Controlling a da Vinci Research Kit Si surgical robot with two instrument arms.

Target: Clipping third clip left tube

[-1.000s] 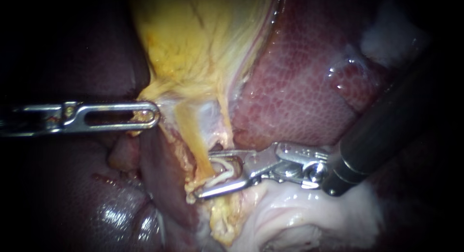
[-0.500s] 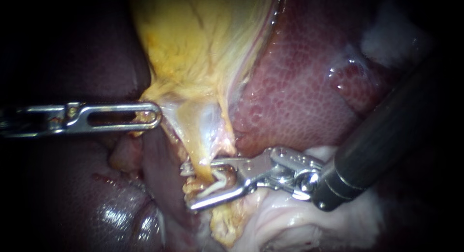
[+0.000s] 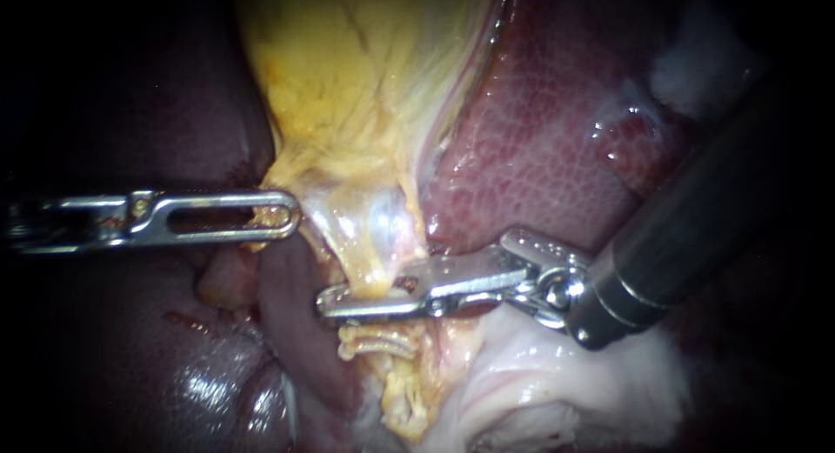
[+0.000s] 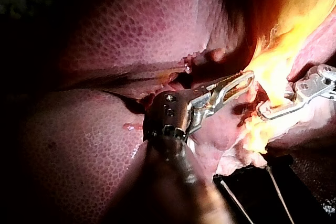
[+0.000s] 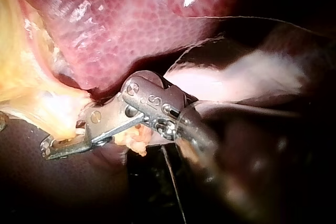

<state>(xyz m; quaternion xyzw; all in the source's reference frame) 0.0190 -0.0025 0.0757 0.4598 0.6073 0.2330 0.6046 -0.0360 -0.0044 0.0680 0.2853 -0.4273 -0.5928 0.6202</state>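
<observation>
The yellow gallbladder [image 3: 365,79] hangs from above and narrows into the left tube [image 3: 364,260], a yellow strand. My right instrument [image 3: 329,305] comes in from the right, its jaws shut across this tube. Just below them, white clips [image 3: 380,340] sit on the same tube. My left instrument [image 3: 291,215] reaches in from the left, and its slotted jaws are shut on yellow tissue at the gallbladder's lower edge. In the left wrist view the left instrument [image 4: 242,80] holds that tissue, with the right instrument [image 4: 265,113] beyond it. In the right wrist view the right instrument [image 5: 50,149] is clamped on yellow tissue.
Red liver [image 3: 539,166] lies to the right of the gallbladder and darker liver [image 3: 174,366] at lower left. Pale white tissue [image 3: 557,383] lies under the right instrument's shaft. A thin strand [image 3: 411,218] runs beside the left tube.
My right instrument's jaws, open a second ago, slid left around the tube above the clips and closed on it. My left instrument shifted slightly right and down, still holding its tissue.
</observation>
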